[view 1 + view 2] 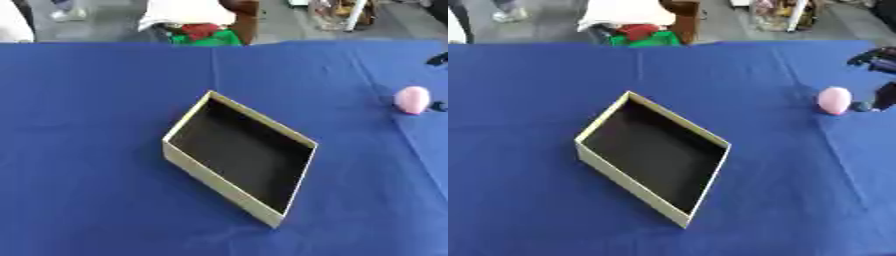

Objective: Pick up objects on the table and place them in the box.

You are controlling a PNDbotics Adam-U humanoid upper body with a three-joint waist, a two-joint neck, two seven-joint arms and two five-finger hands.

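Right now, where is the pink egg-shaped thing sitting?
The pink egg-shaped object lies on the blue tablecloth at the table's right side, right of the open cardboard box and apart from it, just beside the robot's right hand at the right edge.

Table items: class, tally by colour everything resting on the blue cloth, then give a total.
Pink: 1, the rounded pink object near the right edge.
Cream with dark inside: 1, the open box.
Total: 2.

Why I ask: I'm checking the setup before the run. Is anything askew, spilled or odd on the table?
The box sits turned cornerwise on the blue table, empty inside. A pink object lies far right, beside the right robot hand. Nothing looks spilled or damaged.
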